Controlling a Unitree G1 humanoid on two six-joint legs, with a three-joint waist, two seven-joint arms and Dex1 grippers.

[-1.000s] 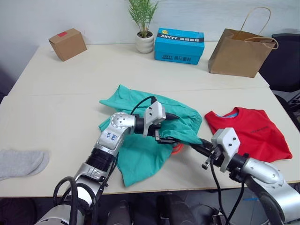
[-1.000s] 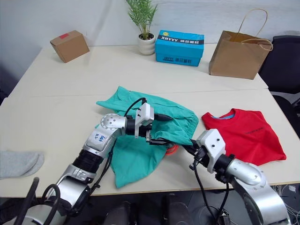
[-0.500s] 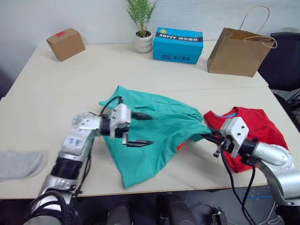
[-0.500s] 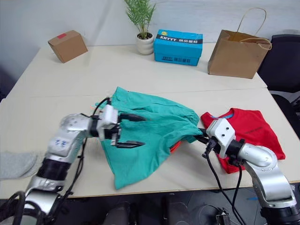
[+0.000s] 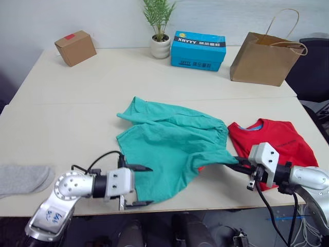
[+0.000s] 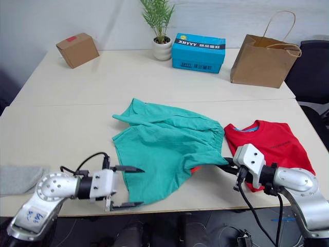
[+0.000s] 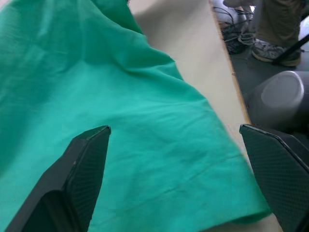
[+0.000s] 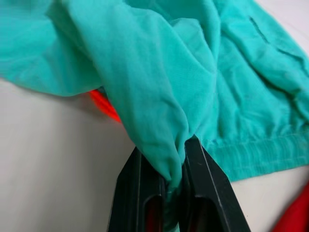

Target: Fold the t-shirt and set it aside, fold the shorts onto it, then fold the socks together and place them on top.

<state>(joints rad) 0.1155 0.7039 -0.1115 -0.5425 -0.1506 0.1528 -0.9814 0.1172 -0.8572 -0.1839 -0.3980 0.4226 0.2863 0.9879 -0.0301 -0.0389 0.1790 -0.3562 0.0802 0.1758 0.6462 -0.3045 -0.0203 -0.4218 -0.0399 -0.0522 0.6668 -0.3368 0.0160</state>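
Note:
The teal shorts (image 5: pixel 175 144) lie spread in the middle of the table, and their near right corner is drawn into a point. My right gripper (image 5: pixel 234 163) is shut on that corner, and the cloth shows pinched between its fingers (image 8: pixel 140 193). A bit of orange drawstring (image 8: pixel 104 104) peeks from under the fold. The red t-shirt (image 5: pixel 280 141) lies folded at the right, just beyond my right gripper. My left gripper (image 5: pixel 149 185) hovers open at the shorts' near left hem, holding nothing, with teal cloth (image 7: pixel 125 96) between its fingertips. The grey socks (image 5: pixel 23 177) lie at the far left.
Along the back of the table stand a cardboard box (image 5: pixel 75 47), a potted plant (image 5: pixel 160 45), a blue box (image 5: pixel 198 50) and a brown paper bag (image 5: pixel 266 57). The table's front edge (image 5: pixel 205 210) runs just below both grippers.
My left gripper drew back to the shorts' near left edge, open. My right gripper kept its hold and pulled right, so the shorts lie flatter.

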